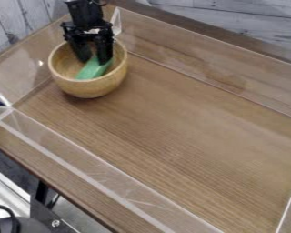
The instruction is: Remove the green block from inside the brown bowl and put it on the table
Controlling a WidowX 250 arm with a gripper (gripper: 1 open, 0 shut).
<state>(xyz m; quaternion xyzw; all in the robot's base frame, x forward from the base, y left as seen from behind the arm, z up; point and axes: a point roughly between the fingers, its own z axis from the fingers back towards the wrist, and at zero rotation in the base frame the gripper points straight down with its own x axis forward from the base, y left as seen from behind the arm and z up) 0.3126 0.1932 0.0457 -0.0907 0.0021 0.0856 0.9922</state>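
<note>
While the green block [95,67] lies inside the brown bowl [87,76] at the worktop's [173,136] far left corner, the black hand [91,53] reaches down into the bowl, fingers astride the block; whether they grip it cannot be told.

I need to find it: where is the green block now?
In the camera view, upper left: the block lies inside the bowl, with the gripper directly over it.
</note>
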